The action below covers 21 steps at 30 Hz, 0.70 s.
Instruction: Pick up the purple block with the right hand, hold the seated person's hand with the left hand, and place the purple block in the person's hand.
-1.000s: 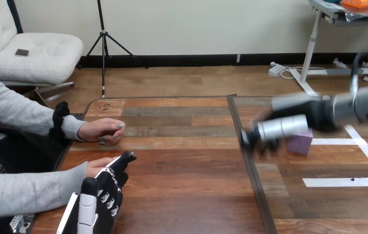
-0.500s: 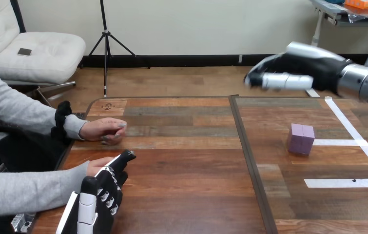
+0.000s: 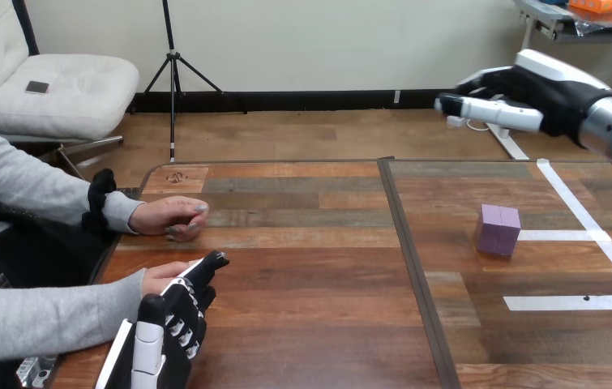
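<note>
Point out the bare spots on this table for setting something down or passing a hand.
Crowded: the left edge, where the left hand lies against the person's near hand, with the person's far hand just behind. Widest free patch: the table planks from there to the dark seam. Also free: right of the seam, nearer than the purple block.

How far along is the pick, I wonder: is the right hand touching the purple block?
Apart. The head view shows the right hand raised well above the purple block, with bare table showing around the block.

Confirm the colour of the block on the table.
The block is plain purple, seen best in the head view.
</note>
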Available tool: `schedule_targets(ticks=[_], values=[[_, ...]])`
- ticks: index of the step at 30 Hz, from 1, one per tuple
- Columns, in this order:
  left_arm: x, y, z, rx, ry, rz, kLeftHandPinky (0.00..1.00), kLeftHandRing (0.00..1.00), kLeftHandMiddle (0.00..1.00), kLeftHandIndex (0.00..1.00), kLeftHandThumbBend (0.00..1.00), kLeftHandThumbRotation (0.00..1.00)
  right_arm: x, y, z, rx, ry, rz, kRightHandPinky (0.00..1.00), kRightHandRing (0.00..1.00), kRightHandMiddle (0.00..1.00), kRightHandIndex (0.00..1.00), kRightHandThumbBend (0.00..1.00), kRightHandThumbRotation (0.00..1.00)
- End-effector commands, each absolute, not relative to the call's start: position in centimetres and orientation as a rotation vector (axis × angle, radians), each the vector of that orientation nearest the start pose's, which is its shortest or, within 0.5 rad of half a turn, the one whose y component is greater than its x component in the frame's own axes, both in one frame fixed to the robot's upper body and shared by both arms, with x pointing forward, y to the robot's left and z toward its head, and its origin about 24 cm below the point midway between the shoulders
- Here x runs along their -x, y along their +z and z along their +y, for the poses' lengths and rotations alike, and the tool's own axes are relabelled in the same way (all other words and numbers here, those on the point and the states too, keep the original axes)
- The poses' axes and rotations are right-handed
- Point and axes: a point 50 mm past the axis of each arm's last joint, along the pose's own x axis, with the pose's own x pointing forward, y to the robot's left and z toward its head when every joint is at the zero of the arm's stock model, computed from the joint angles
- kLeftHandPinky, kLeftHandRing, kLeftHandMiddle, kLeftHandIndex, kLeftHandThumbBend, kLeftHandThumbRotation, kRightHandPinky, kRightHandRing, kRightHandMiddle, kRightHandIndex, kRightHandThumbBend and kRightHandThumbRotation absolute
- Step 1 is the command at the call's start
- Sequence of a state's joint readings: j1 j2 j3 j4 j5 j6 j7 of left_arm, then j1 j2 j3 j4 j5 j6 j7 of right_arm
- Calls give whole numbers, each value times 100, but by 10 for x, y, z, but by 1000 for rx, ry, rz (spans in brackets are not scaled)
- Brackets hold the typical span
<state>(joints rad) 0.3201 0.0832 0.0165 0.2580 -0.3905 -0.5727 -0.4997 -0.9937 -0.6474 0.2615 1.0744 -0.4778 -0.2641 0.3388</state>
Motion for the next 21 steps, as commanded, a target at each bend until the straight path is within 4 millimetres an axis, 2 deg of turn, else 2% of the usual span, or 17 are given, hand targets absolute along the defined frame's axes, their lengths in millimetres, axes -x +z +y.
schedule_targets(ticks=[1, 8, 13, 21], values=[[-160, -13, 178, 226, -216, -127, 100, 100, 94, 82, 80, 100, -413, 203, -228, 1217, 194, 16, 70, 81, 85, 86, 81, 100], [-153, -14, 178, 229, -201, -125, 100, 100, 94, 82, 80, 100, -416, 194, -231, 1218, 144, 100, 73, 85, 89, 90, 81, 100], [-149, -14, 178, 228, -202, -121, 100, 100, 94, 83, 79, 100, -416, 186, -233, 1212, 128, 148, 83, 92, 95, 94, 87, 100], [-143, -15, 177, 227, -197, -117, 100, 99, 94, 83, 79, 100, -415, 168, -233, 1246, 118, 233, 89, 96, 98, 95, 95, 100]])
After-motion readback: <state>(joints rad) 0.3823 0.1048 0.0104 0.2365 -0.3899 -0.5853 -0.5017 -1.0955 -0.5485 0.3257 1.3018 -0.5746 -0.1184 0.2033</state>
